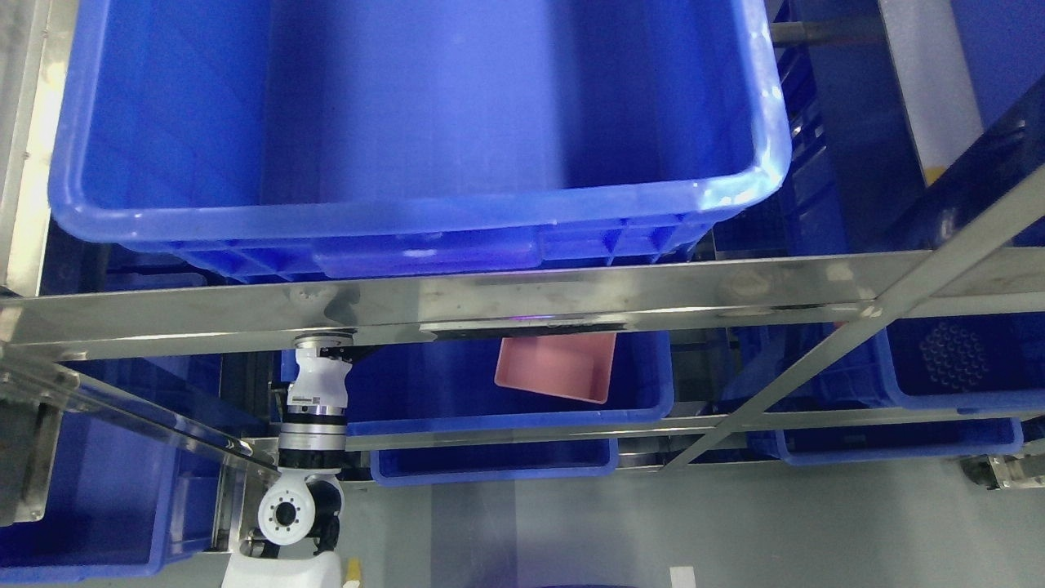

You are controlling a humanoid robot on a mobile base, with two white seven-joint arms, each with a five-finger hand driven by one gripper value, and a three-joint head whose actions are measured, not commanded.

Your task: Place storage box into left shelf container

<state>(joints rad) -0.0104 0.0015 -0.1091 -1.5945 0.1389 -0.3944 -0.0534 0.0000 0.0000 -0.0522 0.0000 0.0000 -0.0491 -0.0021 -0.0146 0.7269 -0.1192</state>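
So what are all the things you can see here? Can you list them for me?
big bin: one, blue, empty, on the top shelf, filling the upper picture.
lower bins: several, blue, on the shelves below and to both sides; exact count unclear.
storage box: one, pink, inside the middle lower bin, partly hidden by the rail.
shelf rails: shiny silver metal, crossing the middle and slanting at both sides.
floor: grey, along the bottom.
label: one, white, on the floor at the bottom edge.
left arm: one, white and silver, rising from lower left; its robot hand is hidden behind the rail.
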